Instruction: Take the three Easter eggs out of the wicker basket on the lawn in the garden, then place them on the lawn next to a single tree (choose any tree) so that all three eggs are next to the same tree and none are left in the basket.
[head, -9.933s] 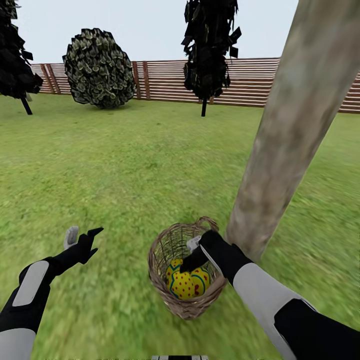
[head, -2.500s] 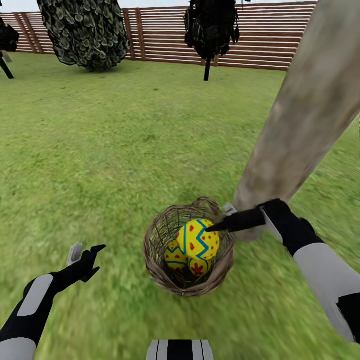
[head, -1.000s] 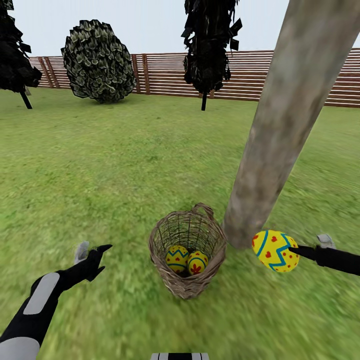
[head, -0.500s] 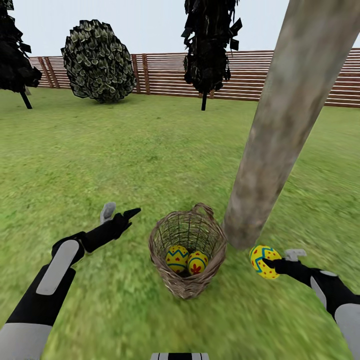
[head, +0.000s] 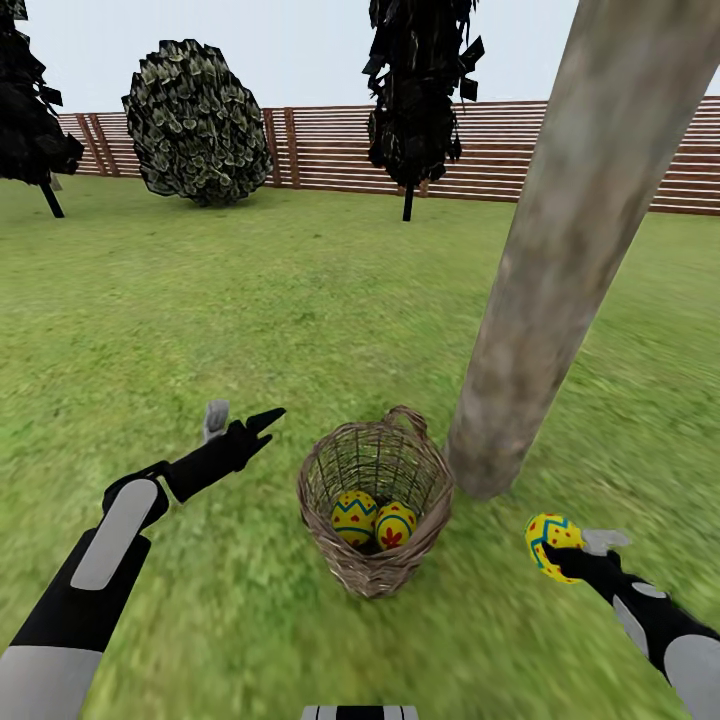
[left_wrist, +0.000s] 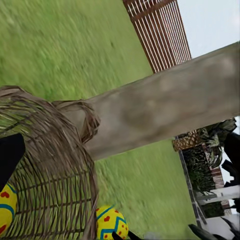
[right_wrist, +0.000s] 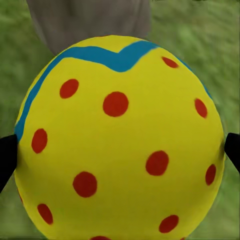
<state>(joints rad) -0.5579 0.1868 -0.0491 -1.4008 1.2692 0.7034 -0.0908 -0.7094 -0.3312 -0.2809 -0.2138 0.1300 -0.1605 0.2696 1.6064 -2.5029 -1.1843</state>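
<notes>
Right end effector (head: 566, 550) is clamped on one Easter egg (head: 548, 542), held low over the lawn (head: 250, 320). In the right wrist view the egg (right_wrist: 120, 140) sits between the two black fingertips (right_wrist: 7, 159), one on each flank. Beyond the egg from that end effector stands the foot of the tree (head: 560, 260), near but not touching. Whether the egg already rests on the grass cannot be told.

Left end effector (head: 240, 432) hangs over the grass with its fingers spread apart and nothing between them. The wicker basket (head: 345, 560) is just beside it, on the side toward the tree. The left wrist view looks past the basket rim (left_wrist: 75, 150) to the trunk (left_wrist: 165, 115) and the held egg (left_wrist: 111, 223) beyond.

Two eggs (head: 372, 520) lie side by side on the basket floor, touching each other.

Step in hand, as I judge it: setting the first egg down beside the tree. One of three is out, none released yet.

Next move calls for:
- lowering the right end effector until the egg bears on the grass, then parting the fingers slowly, since an egg may roll;
- keeping the drop close to the trunk so all three can gather there;
- reaching into the basket from above for a second egg. The left end effector is the nearer one.
</notes>
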